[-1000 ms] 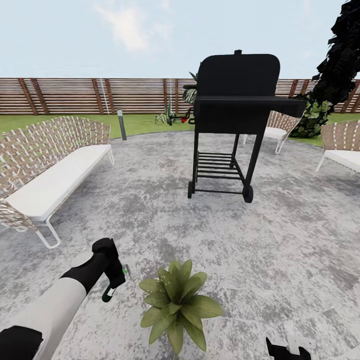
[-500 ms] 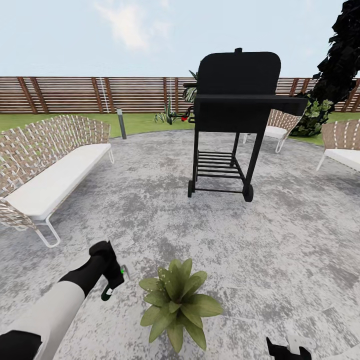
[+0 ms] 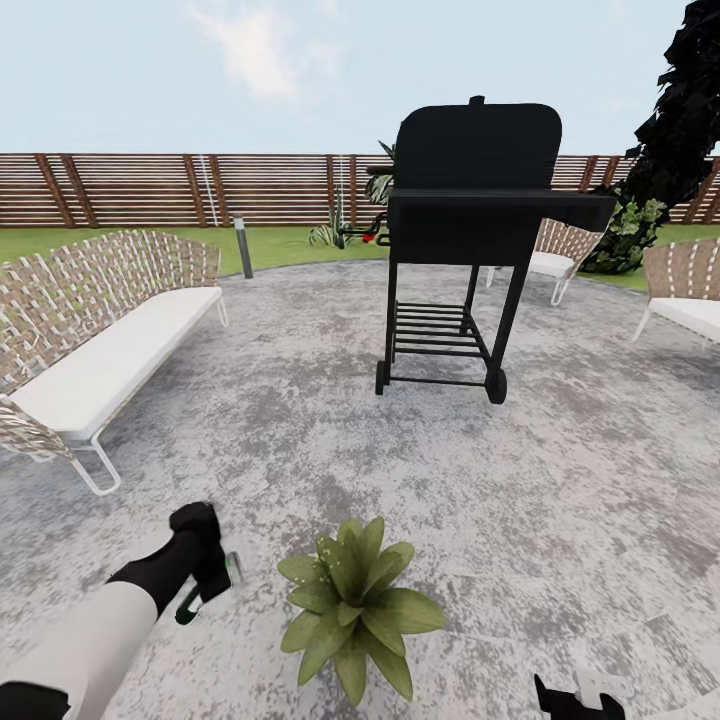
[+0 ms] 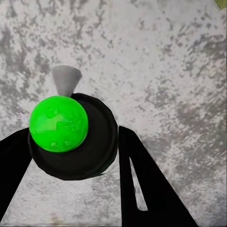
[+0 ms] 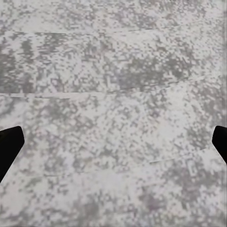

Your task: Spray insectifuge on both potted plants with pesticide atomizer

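Head view: my left gripper (image 3: 205,580) is clamped around the pesticide atomizer (image 3: 207,588), held low at nine o'clock of the potted plant (image 3: 353,604) so its nozzle can reach the leaves.

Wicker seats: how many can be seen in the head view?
3: a long sofa at left, one chair behind the grill, another chair at the right edge. More may be hidden.

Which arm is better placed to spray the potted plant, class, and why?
The left. The left gripper already holds the pesticide atomizer just beside the potted plant. The right gripper is open over bare paving.
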You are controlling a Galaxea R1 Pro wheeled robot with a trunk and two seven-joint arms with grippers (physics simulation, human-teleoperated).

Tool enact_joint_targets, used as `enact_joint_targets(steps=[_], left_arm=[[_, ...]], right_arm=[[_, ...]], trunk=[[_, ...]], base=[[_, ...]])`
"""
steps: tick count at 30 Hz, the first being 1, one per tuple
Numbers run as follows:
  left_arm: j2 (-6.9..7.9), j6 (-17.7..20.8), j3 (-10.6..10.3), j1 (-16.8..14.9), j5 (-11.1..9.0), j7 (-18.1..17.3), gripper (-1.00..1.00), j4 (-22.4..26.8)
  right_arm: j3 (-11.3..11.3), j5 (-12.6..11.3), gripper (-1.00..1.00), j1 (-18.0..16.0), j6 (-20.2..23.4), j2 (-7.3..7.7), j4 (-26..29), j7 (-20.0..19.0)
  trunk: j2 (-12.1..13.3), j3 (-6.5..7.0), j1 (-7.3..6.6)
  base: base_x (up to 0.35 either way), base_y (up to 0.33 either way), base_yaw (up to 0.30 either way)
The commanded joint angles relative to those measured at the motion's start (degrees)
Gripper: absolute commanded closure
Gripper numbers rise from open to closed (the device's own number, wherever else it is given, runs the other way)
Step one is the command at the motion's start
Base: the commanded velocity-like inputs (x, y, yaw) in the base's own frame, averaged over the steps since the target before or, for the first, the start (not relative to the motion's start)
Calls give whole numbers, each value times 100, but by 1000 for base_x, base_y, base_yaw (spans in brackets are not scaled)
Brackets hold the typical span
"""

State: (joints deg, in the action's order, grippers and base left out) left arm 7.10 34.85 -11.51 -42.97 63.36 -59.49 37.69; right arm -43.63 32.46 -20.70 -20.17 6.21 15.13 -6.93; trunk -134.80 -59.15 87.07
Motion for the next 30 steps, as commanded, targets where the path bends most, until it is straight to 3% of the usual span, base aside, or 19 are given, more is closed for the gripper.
enact_joint_targets(steps=[1, 5, 12, 15, 25, 30], left_arm=[[38, 51, -23, -2, 44, -31, 100, 43], [33, 57, 13, -1, 178, -27, 100, 171], [-3, 51, 25, -1, 183, -30, 100, 161], [-82, 44, 26, -1, 184, -37, 100, 153], [-542, 48, 5, -59, 178, -168, 100, 166], [-529, 5, -10, -72, 172, -235, 100, 90]], right_arm=[[-49, 15, -100, -4, -21, -1, -1, -45], [-49, 15, -100, -4, -16, 0, -1, -45], [-49, 15, -100, -4, -16, -5, -8, -45], [-49, 15, -100, -4, -14, -6, -9, -45], [-49, 15, -100, -4, -15, -6, -2, -45], [-49, 15, -100, -4, -14, -6, -1, -45]], trunk=[[-2, -5, -1], [-2, -5, -1], [-2, -5, -1], [-2, -5, -1], [-2, -5, -1], [-2, -5, -1]], base=[[0, 0, 0], [0, 0, 0], [118, 19, 0], [31, 5, 0], [2, 0, 0], [0, 0, 0]])
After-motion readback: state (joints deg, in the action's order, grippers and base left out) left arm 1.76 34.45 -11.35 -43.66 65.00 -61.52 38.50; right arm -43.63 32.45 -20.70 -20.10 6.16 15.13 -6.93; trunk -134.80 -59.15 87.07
